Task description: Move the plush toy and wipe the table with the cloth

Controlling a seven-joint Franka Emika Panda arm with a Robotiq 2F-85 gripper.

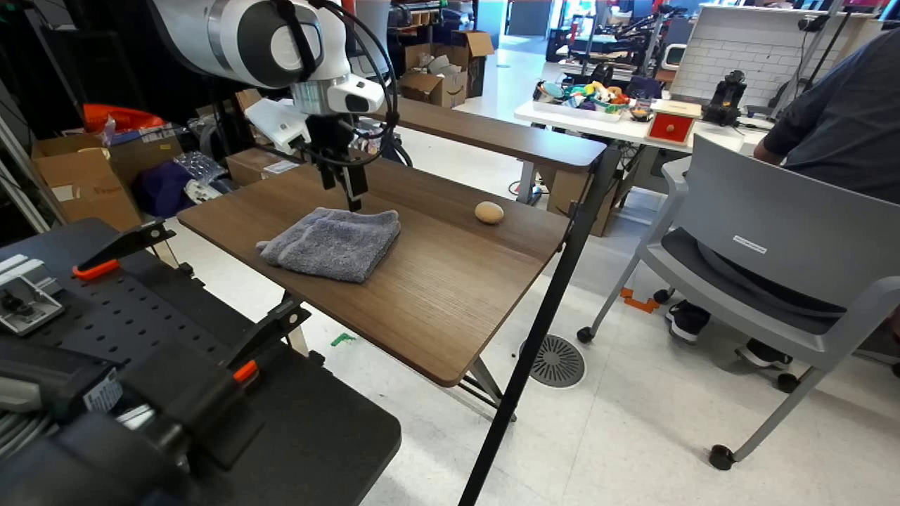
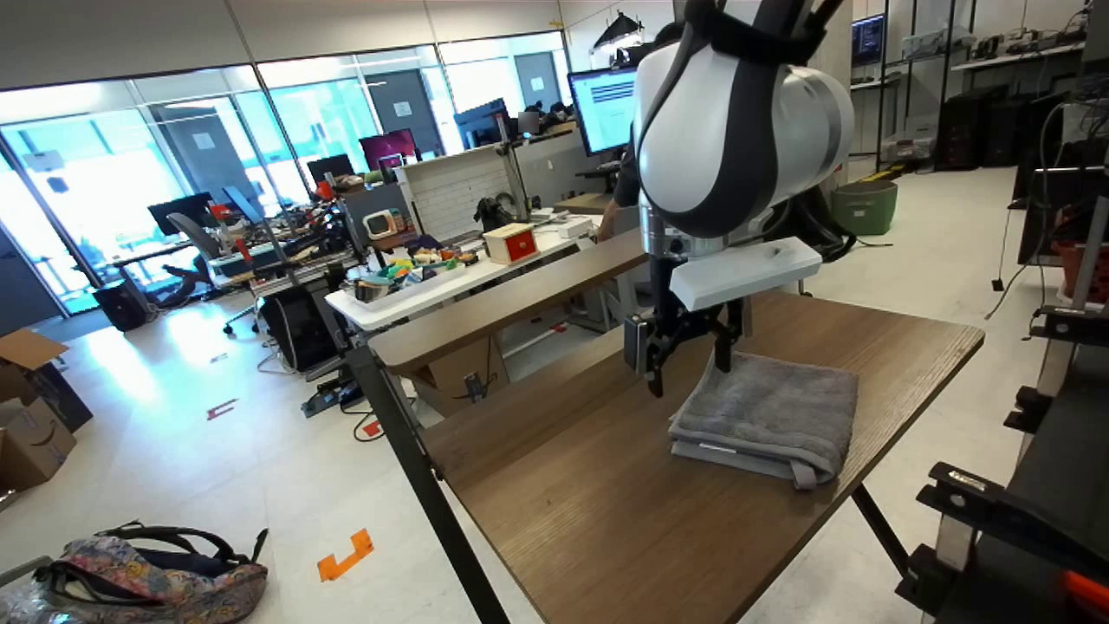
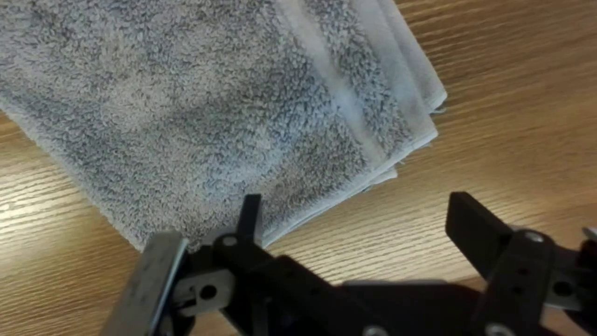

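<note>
The plush toy (image 1: 489, 212) is a small tan rounded lump on the table (image 1: 436, 309), near its far edge; it does not show in the other views. The cloth (image 1: 330, 242) is a grey folded towel lying on the table, also seen in an exterior view (image 2: 767, 416) and in the wrist view (image 3: 210, 107). My gripper (image 1: 342, 195) points down at the cloth's far edge. It is open with nothing between its fingers. In the wrist view (image 3: 355, 200) one finger is over the cloth's edge and the other over bare wood. Whether a finger touches the cloth is unclear.
A raised brown shelf (image 1: 492, 133) runs behind the table. A black slanted metal bar (image 1: 545, 323) stands at the table's end. A black workbench with clamps (image 1: 295, 414) stands beside the near side. A grey chair (image 1: 780, 218) with a seated person is beyond the bar.
</note>
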